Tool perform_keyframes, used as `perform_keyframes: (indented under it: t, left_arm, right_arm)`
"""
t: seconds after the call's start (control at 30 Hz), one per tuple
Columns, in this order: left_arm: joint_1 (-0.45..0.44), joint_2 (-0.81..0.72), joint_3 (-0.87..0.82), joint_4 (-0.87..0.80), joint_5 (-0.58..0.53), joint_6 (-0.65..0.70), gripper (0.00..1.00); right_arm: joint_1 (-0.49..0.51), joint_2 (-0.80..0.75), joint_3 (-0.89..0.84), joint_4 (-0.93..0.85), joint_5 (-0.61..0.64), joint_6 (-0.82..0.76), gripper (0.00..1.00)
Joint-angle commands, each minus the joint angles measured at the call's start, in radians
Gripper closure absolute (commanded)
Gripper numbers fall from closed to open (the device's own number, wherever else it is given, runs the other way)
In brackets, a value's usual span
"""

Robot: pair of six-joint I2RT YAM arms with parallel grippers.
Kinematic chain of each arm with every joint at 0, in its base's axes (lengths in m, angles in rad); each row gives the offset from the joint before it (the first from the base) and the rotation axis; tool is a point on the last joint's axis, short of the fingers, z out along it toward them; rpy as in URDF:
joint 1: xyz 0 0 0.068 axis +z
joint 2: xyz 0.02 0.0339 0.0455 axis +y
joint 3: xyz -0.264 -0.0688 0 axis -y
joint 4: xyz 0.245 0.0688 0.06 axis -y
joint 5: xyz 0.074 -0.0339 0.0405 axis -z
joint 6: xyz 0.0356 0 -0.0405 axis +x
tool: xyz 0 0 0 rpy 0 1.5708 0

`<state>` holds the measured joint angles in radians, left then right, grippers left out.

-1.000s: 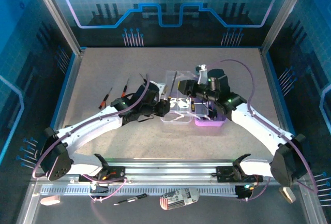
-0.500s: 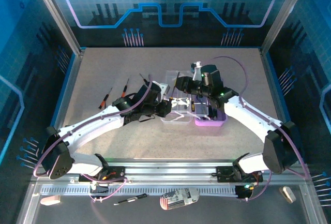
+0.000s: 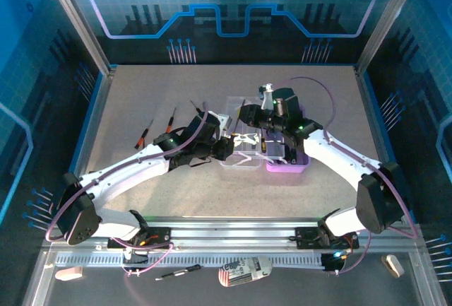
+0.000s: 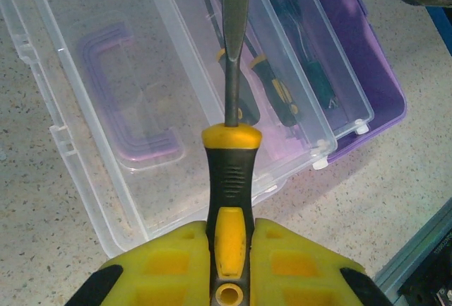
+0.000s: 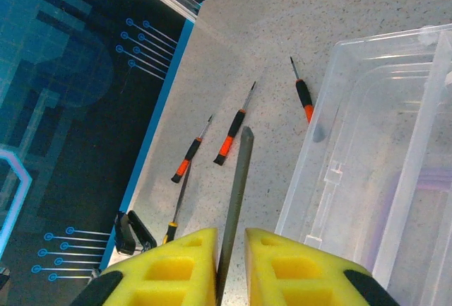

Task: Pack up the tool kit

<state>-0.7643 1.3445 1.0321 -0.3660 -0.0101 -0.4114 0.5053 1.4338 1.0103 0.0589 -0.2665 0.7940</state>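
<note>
The tool kit lies open mid-table, with its clear lid (image 3: 235,152) (image 4: 106,108) on the left and its purple base (image 3: 286,165) (image 4: 374,87) on the right. Black-and-yellow screwdrivers (image 4: 279,94) rest in the base's clear tray. My left gripper (image 3: 224,148) (image 4: 229,225) is shut on the black-and-yellow handle of a file (image 4: 229,172), and the file's blade reaches out over the lid. My right gripper (image 3: 247,116) (image 5: 231,234) hovers at the kit's far edge. The same grey file blade (image 5: 236,179) stands just in front of its fingers, pointing to the back.
Three orange-and-black screwdrivers (image 5: 232,136) (image 5: 189,157) (image 5: 304,99) lie loose on the table left of the kit. A thin tool with a yellow handle (image 5: 176,203) and a black clip (image 5: 134,232) lie near the blue left wall. Metal rails run along the near edge.
My right gripper has drifted slightly back and left over the kit, and its elbow has swung inward. The left arm has stayed put with its file.
</note>
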Motion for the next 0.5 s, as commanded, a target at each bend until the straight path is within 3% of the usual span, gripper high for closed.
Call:
perform_keyframes:
  t: [0.0,0.2,0.33,0.4,0.47]
  left_arm:
    - [-0.007,-0.001,0.032,-0.002,0.0,0.029,0.86]
    - [-0.008,-0.003,0.029,-0.007,-0.009,0.033,0.83]
    - [-0.008,-0.002,0.025,-0.011,-0.032,0.031,0.72]
    - [-0.008,-0.002,0.025,-0.018,-0.06,0.026,0.61]
    - [-0.007,-0.008,0.025,-0.021,-0.069,0.026,0.58]
  right_arm:
    - [0.001,0.02,0.033,0.021,-0.017,0.009,0.81]
    - [0.001,0.022,0.032,0.023,-0.019,0.015,0.92]
    - [-0.001,0.017,0.033,0.016,-0.018,0.008,0.96]
    - [0.0,0.014,0.032,0.016,-0.013,0.008,0.97]
    - [-0.005,0.012,0.032,0.012,-0.014,0.007,0.97]
